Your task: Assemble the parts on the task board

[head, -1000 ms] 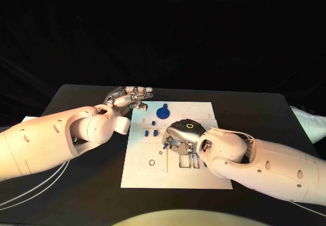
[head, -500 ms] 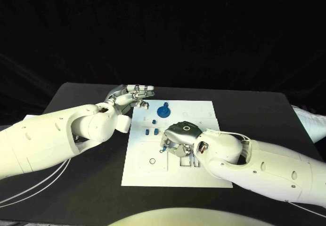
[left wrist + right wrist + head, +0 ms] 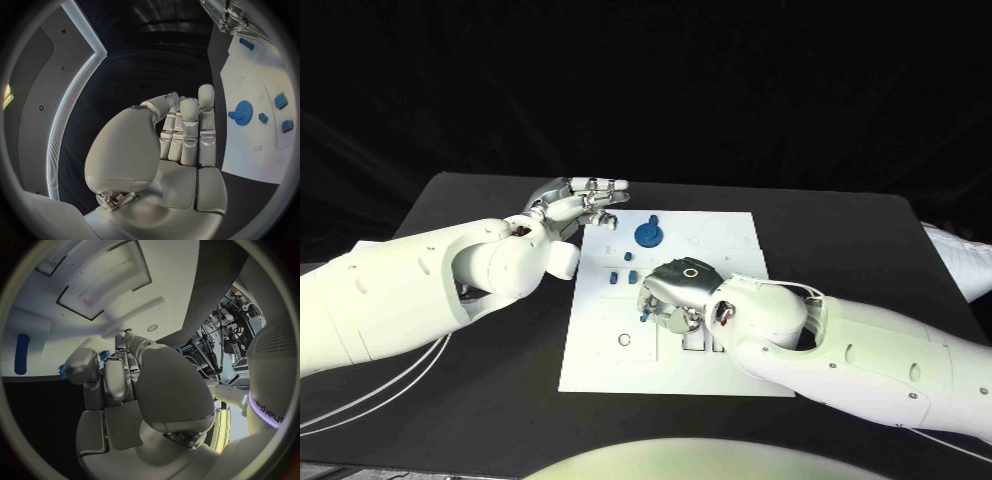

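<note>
Right hand (image 3: 678, 290) over task board (image 3: 733, 375), fingers pinching small blue part (image 3: 645, 316), left hand (image 3: 574, 207) beside board, fingers loosely apart, empty

One task board (image 3: 678, 370), one blue gear (image 3: 648, 237), two robot hands, left (image 3: 577, 207), right (image 3: 678, 292)

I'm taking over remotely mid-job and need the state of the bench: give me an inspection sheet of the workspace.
Surface: black table, bare around the board.
Job's things: white task board lies flat mid-table; a blue gear sits near its far edge, with small blue parts below it.
Clutter: nothing seen.
Hands: left hand hovers by the board's far left corner, fingers curled, nothing in it; right hand is down over the board's middle, with a small blue part at its fingertips; whether it holds the part cannot be told.
Cables: white cables run under the left arm.
Surroundings: dark backdrop.
</note>
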Controlling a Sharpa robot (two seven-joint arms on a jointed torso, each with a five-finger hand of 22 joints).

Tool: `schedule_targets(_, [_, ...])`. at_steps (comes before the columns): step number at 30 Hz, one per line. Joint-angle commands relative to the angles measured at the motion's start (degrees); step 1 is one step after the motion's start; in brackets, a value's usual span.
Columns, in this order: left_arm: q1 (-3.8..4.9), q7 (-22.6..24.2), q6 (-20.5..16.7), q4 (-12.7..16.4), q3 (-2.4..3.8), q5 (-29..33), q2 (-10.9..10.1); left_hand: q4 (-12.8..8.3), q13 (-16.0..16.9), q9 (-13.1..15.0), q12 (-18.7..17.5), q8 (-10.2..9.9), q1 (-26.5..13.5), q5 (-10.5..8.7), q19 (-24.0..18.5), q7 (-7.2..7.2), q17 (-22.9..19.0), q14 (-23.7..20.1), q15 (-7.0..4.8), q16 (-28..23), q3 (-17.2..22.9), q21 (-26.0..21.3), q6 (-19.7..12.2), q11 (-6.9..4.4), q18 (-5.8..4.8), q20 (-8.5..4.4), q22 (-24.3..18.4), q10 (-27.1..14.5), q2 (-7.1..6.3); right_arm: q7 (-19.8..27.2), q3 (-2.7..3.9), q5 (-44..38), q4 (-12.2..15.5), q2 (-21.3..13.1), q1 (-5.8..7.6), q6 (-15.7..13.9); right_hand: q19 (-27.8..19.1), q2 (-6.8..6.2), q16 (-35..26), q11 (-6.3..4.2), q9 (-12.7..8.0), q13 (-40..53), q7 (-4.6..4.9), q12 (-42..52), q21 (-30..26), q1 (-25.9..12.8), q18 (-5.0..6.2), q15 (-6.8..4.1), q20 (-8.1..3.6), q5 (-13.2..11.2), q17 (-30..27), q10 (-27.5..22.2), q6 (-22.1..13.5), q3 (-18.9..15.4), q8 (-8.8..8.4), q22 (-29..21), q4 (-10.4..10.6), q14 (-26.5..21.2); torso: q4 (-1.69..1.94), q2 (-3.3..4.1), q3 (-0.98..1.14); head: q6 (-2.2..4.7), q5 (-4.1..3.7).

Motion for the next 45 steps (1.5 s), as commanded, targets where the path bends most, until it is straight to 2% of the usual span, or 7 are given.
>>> schedule_targets(1, [0.01,0.03,1.24,0.14,0.03,-0.31,0.03,-0.18,0.07,-0.06,0.2,0.04,-0.27,-0.12,-0.15,0.03,-0.05,-0.33,0.07,-0.19,-0.27,-0.25,-0.28,0.05,1.07,-0.06,-0.05,-0.52,0.52,-0.52,-0.07,-1.18,0.04,0.24,-0.13,1.54,0.36,0.02,-0.17,0.26,0.08,-0.06,0.1,-0.21,0.17,-0.85,0.48,0.34,0.06,0.23,0.0,0.09,0.14,0.24,0.18,0.02,-0.17,2.54,0.0,-0.03,-0.02,-0.14,0.07])
schedule_targets(16, [0.01,-0.34,1.6,0.1,0.03,-0.34,0.07,-0.2,0.08,-0.07,0.26,0.04,-0.35,-0.13,-0.15,0.07,-0.09,-0.35,0.1,-0.19,-0.36,-0.3,-0.36,0.08,1.07,-0.04,-0.09,-0.64,0.51,-1.53,-0.56,-1.73,-0.3,0.97,-0.17,3.76,0.14,-0.8,-0.14,0.84,-0.13,-0.4,0.61,-0.47,-0.11,-3.0,0.52,0.88,0.37,0.43,-0.11,-1.5,-1.2,-0.4,-0.39,-0.34,-0.09,2.46,-0.05,0.0,0.0,-0.3,0.02])
schedule_targets(26, [0.01,-0.64,1.87,0.06,0.03,-0.41,0.06,-0.2,0.08,-0.07,0.26,0.04,-0.35,-0.13,-0.15,0.07,-0.09,-0.35,0.1,-0.19,-0.36,-0.3,-0.36,0.08,1.07,-0.04,-0.09,-0.64,0.51,-2.46,-0.83,-1.47,-0.82,0.95,-0.17,0.64,-1.95,-2.66,-1.4,3.55,-1.57,-0.46,2.9,-0.21,-2.82,-5.35,1.16,2.96,2.34,0.23,-2.1,-12.82,-10.36,-2.7,-0.41,-3.97,-0.58,1.52,-0.03,-0.06,0.0,-0.3,-0.04])
schedule_targets(35, [0.01,-0.86,2.15,-0.09,0.03,-0.46,0.09,-0.2,0.08,-0.06,0.3,0.04,-0.39,-0.12,-0.15,0.08,-0.18,-0.39,0.12,-0.21,-0.41,-0.34,-0.4,0.1,1.07,-0.02,-0.12,-0.71,0.52,-2.13,-0.81,-1.31,1.74,-1.78,-0.19,-4.64,-2.16,-1.8,-1.45,3.41,-1.26,-0.21,2.7,1.33,-3.22,-4.77,1.35,2.9,2.46,0.61,-2.49,-12.21,-10.32,-2.85,-0.01,-4.53,-1.22,1.44,-0.13,-0.07,0.05,0.1,-0.32])
schedule_targets(38, [0.01,-0.93,2.26,-0.1,0.03,-0.54,0.04,-0.2,0.08,-0.06,0.3,0.04,-0.39,-0.12,-0.15,0.08,-0.18,-0.39,0.12,-0.21,-0.41,-0.34,-0.4,0.1,1.07,-0.02,-0.12,-0.71,0.52,-2.23,-0.15,-0.97,3.81,-4.09,-0.19,-6.14,-1.95,-1.65,-1.47,3.18,-1.15,-0.23,2.41,1.98,-3.08,-4.61,1.31,2.77,2.35,0.69,-2.65,-11.18,-9.45,-2.48,0.16,-4.36,-1.4,1.53,-0.18,-0.08,0.04,0.34,-0.47])
schedule_targets(42, [0.01,-0.99,2.33,-0.12,0.02,-0.61,-0.05,-0.2,0.08,-0.06,0.3,0.04,-0.39,-0.12,-0.15,0.08,-0.18,-0.39,0.12,-0.21,-0.41,-0.34,-0.4,0.1,1.07,-0.02,-0.12,-0.71,0.52,-3.29,1.54,0.03,6.06,-7.71,0.13,-5.95,-1.67,-1.85,-1.66,2.72,-1.13,-0.31,2.0,2.42,-2.83,-4.67,1.26,2.52,2.18,0.66,-2.96,-10.42,-8.96,-2.2,0.11,-4.01,-1.48,1.54,-0.27,-0.13,-0.03,0.64,-0.77])
schedule_targets(45, [0.0,-0.97,2.38,-0.09,0.02,-0.63,-0.08,-0.2,0.08,-0.06,0.3,0.04,-0.39,-0.12,-0.15,0.08,-0.18,-0.39,0.12,-0.21,-0.41,-0.34,-0.4,0.1,1.07,-0.02,-0.12,-0.71,0.52,-5.0,2.49,0.34,6.26,-9.83,0.96,-2.74,-1.83,-3.9,-1.7,1.98,-1.54,-0.58,0.81,1.19,-3.21,-6.39,1.36,1.8,1.73,0.07,-3.09,-13.07,-10.76,-3.74,-0.53,-4.52,-0.83,1.6,-0.43,-0.17,-0.09,1.02,-1.01])
